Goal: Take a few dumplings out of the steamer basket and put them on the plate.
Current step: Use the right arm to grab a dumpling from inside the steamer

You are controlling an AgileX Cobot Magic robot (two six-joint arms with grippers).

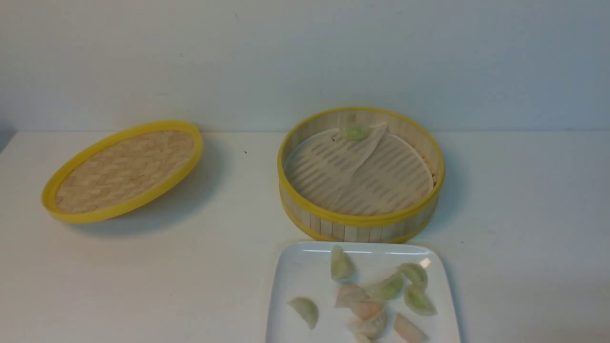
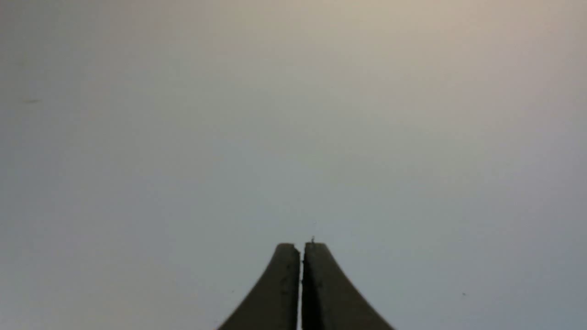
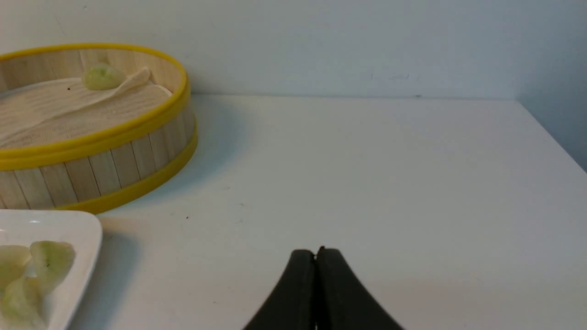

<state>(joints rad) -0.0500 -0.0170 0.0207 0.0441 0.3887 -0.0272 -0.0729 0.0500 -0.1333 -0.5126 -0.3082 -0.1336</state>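
Across the white bench (image 1: 143,286) the task looks all but finished. Largest of the things is the steamer basket (image 1: 360,221), standing mid-scene toward the far wall. Its shallow woven lid (image 1: 124,171) lies well apart to the left.

Inside the basket the whitish liner (image 1: 352,166) is rumpled, with one flap folded over toward the far side. A single green dumpling (image 1: 356,132) sits at the flap's far end, against the basket's far wall. The rest of the slatted floor shows bare.

Just on the near side of the basket, close to its wall, lies the plate (image 1: 295,276), its near edge cut off by the frame. It carries the dumplings (image 1: 388,287), roughly eight or nine. Most are bunched toward the plate's right half, some overlapping, and one pale one sits alone at the near left. Green and pinkish ones are mixed.

By my reckoning "a few" has been more than met, and the lone one in the basket is optional at most.

Neither arm shows in the front view. The left tool (image 2: 301,247) has its jaws pressed together on nothing, over a plain pale surface. The right tool (image 3: 315,253) is likewise closed and empty, low over bare bench, well apart from basket and plate.
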